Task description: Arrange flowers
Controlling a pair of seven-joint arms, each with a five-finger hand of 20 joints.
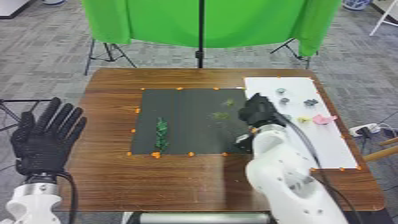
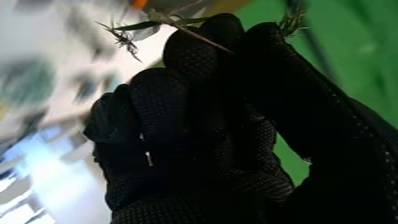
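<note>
Sprig w/ thin stems, narrow leaves & wispy green ends (image 2: 158, 18) is pinched btwn thumb & fingertips of R hand (image 1: 259, 111). In R wrist view, stems cross at the fingertips, one lying over a finger; a wispy tuft (image 2: 291, 21) pokes out beside the thumb tip. Head view has R hand above where dark mat (image 1: 191, 137) meets white board (image 1: 333, 150), knuckles up. Yellow-green wisps (image 1: 220, 115) are seen just beside its fingers, against the mat; can't tell if held or lying there.

L hand (image 1: 43, 145) is beside the table's L edge, fingers straight & slightly spread, holding nothing.

Leafy green stem (image 1: 161, 134) lies lengthwise on L part of mat. White board, R of mat, has pink flower (image 1: 324, 120) near its R edge, w/ small yellow flower (image 1: 304, 120) just L of it; grey-green heads (image 1: 311, 102) sit farther up. Orange tabs (image 1: 155, 155) dot mat edges on brown wooden table (image 1: 169, 187). Green cloth (image 1: 213, 30) hangs behind, w/ black stand pole (image 1: 201, 35) in front.
</note>
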